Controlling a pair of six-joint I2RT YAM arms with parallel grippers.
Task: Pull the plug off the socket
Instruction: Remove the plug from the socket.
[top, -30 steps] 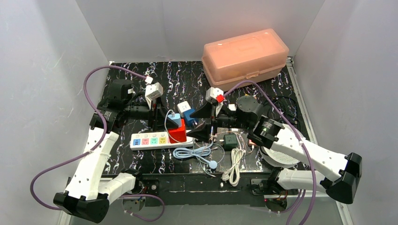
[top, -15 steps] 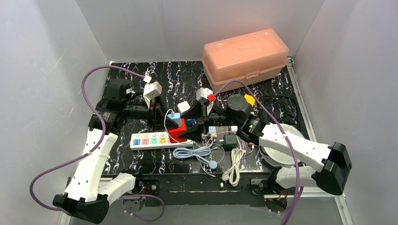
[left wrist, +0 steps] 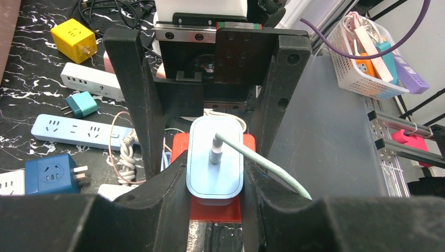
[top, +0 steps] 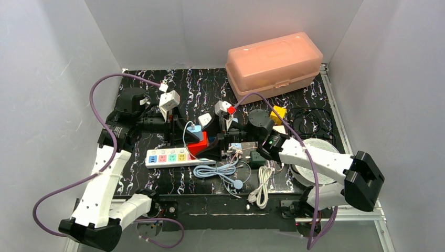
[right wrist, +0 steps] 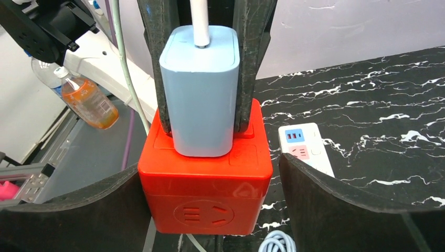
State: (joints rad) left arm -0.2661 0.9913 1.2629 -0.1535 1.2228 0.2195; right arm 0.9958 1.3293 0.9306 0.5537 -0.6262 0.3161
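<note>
Roughly halfway, by my reading: plug (left wrist: 215,163) sits fully seated on the red cube socket (right wrist: 204,184), no gap showing between them. Left gripper (left wrist: 215,181) is clamped on the plug's two sides; pale cable (left wrist: 262,165) runs out of the plug's back. Right gripper (right wrist: 210,210) has its jaws wide apart, one finger each side of the socket and close beside it; contact not clear

Done: plug gripped, socket bracketed. Left, as I judge it: close on the socket to hold it, then draw the plug straight off

Counts: one plug, one socket, two grippers. Loose on the table (top: 210,84), left wrist view:
- one white strip (left wrist: 94,81)
- one pale blue strip (left wrist: 78,131)
- one yellow cube adapter (left wrist: 73,39)
- one teal plug (left wrist: 81,104)
- one dark blue adapter (left wrist: 52,173)

Top view adds a third strip (top: 173,157) with coloured outlets, and one pink lidded box (top: 274,63)
</note>
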